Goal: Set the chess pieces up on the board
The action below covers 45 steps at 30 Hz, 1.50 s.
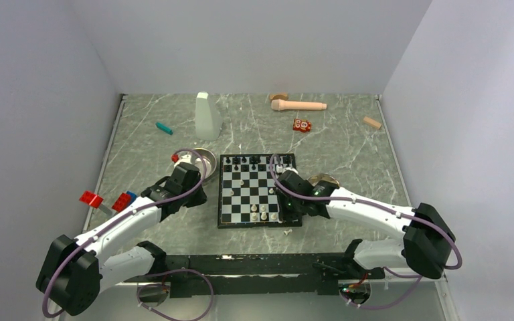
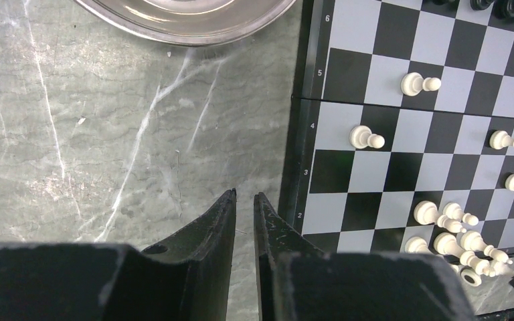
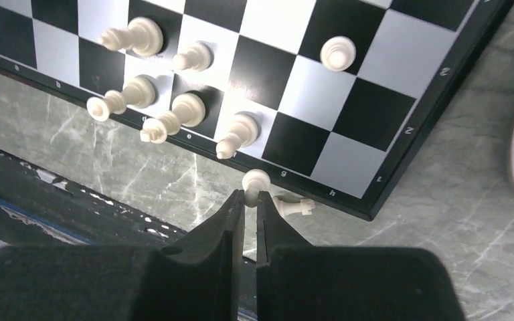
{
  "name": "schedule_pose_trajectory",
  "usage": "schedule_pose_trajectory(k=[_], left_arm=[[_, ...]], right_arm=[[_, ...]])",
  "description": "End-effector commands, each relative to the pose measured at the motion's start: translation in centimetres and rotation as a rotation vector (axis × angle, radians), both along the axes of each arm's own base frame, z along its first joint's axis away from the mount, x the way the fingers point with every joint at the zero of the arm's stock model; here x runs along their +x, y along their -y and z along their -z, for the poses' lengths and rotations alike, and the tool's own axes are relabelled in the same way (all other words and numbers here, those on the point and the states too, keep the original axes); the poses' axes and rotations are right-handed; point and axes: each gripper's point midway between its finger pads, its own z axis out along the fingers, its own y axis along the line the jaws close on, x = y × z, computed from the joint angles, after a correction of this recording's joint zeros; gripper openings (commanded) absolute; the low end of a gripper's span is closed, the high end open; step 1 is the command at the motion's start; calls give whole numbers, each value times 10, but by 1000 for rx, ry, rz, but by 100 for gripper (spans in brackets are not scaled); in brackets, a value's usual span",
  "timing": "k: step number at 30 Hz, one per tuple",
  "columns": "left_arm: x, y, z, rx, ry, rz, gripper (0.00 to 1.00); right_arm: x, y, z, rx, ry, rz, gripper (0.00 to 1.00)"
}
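Observation:
The chessboard (image 1: pixel 235 195) lies mid-table, with black pieces (image 1: pixel 254 160) on its far row and white pieces (image 1: pixel 259 214) clustered at its near edge. My right gripper (image 3: pixel 251 194) is shut on a white pawn (image 3: pixel 255 180), held just off the board's near edge (image 3: pixel 368 204). A white rook (image 3: pixel 293 206) lies on its side on the table beside it; it also shows in the top view (image 1: pixel 287 233). Several white pieces (image 3: pixel 181 110) stand or lean on the near rows. My left gripper (image 2: pixel 244 195) is shut and empty over the table left of the board (image 2: pixel 301 154).
A steel bowl (image 1: pixel 197 160) sits left of the board's far corner, another (image 1: pixel 324 180) at its right. Red and blue blocks (image 1: pixel 107 199) lie at the left. A white bottle (image 1: pixel 207 115), teal item (image 1: pixel 164 128), wooden pestle (image 1: pixel 299 104) and red toy (image 1: pixel 301 125) stand at the back.

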Motion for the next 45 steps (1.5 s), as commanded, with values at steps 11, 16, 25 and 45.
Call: schedule_pose_trajectory(k=[11,16,25,45], left_arm=[[8,4,-10,-22,43,5,22],[8,4,-9,-20,39,5,22],[6,3,-6,-19,35,1,22],[6,3,-5,-22,33,1,22]], right_arm=[[51,43,-31,-56,32,101,11],[56,44,-24,-66,16,102,11],[64,40,-16,-50,-9,102,11],[67,36,3,-40,-46,112,11]])
